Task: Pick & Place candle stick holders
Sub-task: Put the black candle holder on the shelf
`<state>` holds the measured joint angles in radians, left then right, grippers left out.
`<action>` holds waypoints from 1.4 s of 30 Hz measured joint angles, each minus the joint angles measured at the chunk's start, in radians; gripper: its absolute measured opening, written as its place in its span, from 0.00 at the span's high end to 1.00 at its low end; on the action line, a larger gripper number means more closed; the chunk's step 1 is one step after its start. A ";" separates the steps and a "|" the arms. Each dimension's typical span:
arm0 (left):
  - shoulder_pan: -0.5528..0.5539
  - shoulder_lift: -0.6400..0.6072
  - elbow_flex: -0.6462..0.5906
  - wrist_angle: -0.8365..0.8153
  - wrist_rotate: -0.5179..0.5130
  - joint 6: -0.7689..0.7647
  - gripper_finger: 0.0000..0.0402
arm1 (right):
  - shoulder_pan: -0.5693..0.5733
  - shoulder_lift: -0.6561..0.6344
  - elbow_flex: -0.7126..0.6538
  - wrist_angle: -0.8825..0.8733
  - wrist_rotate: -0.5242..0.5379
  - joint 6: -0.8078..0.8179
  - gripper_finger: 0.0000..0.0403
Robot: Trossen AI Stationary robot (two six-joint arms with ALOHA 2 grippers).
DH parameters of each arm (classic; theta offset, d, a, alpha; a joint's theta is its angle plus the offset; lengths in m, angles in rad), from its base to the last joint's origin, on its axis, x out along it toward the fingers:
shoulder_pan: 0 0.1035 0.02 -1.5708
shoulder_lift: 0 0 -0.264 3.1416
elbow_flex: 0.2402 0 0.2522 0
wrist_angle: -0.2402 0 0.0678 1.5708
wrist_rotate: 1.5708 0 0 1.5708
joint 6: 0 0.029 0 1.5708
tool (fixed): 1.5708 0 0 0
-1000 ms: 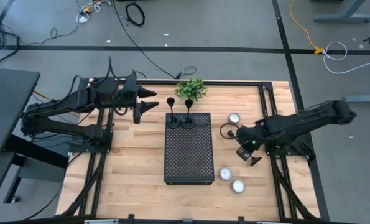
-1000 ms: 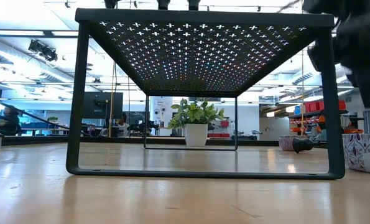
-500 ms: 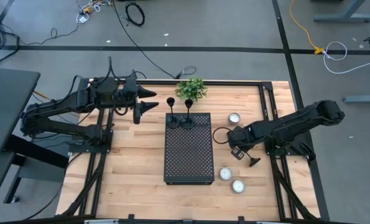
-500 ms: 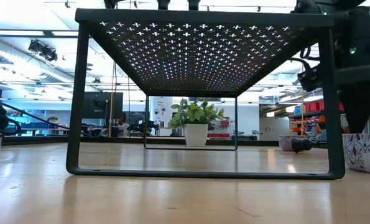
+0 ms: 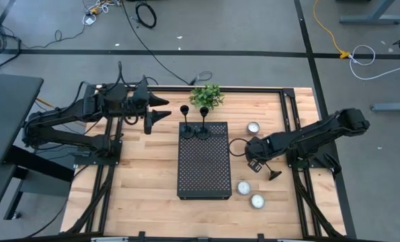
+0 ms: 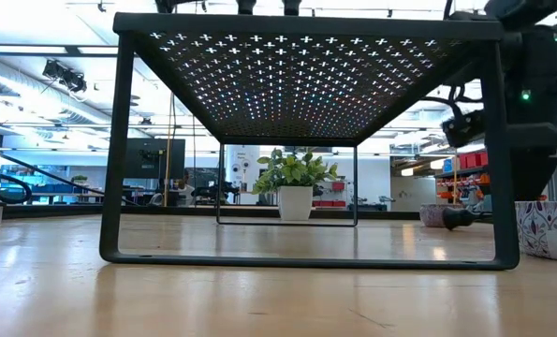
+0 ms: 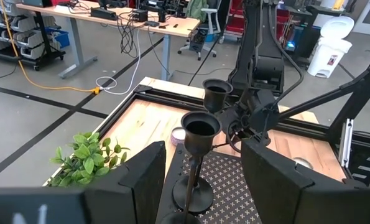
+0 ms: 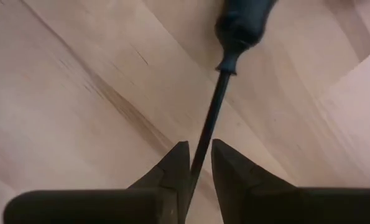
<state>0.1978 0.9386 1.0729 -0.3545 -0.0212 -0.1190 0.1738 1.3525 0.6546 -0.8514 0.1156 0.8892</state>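
Two candle stick holders (image 5: 193, 124) stand at the perforated tray's (image 5: 204, 168) twelve o'clock end; my right fingers (image 8: 197, 163) are open over the third holder's stem (image 8: 211, 118) on the desk (image 5: 146, 175), my left fingers (image 7: 200, 180) wait wide.

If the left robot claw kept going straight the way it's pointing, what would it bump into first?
Probably the nearer candle stick holder on the black tray: the left gripper is open and aimed at its stem. The second holder stands behind it. Depth is hard to judge.
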 joint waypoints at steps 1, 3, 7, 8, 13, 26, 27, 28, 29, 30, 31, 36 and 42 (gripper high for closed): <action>0.000 0.000 0.000 -0.001 0.000 0.000 0.48 | 0.000 0.000 -0.008 0.008 0.001 0.000 0.83; 0.000 0.000 0.000 -0.002 0.000 0.000 0.48 | 0.000 0.000 -0.022 0.032 0.000 0.000 0.83; 0.000 0.000 0.000 -0.003 0.000 0.000 0.48 | 0.000 0.000 -0.037 0.056 0.000 -0.008 0.84; 0.000 0.000 0.000 -0.003 0.000 0.000 0.48 | 0.000 0.000 -0.039 0.055 0.000 -0.008 0.85; 0.000 0.000 0.000 -0.003 0.000 0.000 0.48 | 0.000 0.000 -0.039 0.042 0.005 -0.011 0.97; 0.000 0.001 0.000 -0.020 -0.001 0.000 0.48 | -0.031 -0.097 -0.027 -0.009 0.104 -0.043 0.99; 0.000 0.001 0.000 -0.020 0.000 0.000 0.48 | -0.035 -0.121 -0.013 -0.011 0.118 -0.055 0.99; 0.000 0.001 0.000 -0.020 0.000 0.000 0.48 | -0.037 -0.148 0.003 -0.016 0.134 -0.064 0.99; 0.000 0.001 0.000 -0.020 -0.001 0.000 0.48 | -0.039 -0.174 0.021 -0.023 0.158 -0.080 1.00; 0.000 0.001 0.000 -0.021 -0.001 0.000 0.48 | -0.040 -0.201 0.037 -0.033 0.187 -0.087 1.00; 0.000 0.001 0.000 -0.021 -0.001 0.000 0.48 | -0.040 -0.228 0.054 -0.043 0.218 -0.090 1.00; 0.000 0.001 0.000 -0.026 -0.001 0.000 0.48 | -0.017 -0.366 0.106 0.078 0.399 -0.179 1.00; 0.000 0.001 0.000 -0.027 -0.001 0.000 0.48 | 0.043 -0.450 0.054 0.475 0.559 -0.424 1.00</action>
<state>0.1978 0.9394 1.0729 -0.3816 -0.0219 -0.1192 0.2168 0.9026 0.7091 -0.3767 0.6745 0.4654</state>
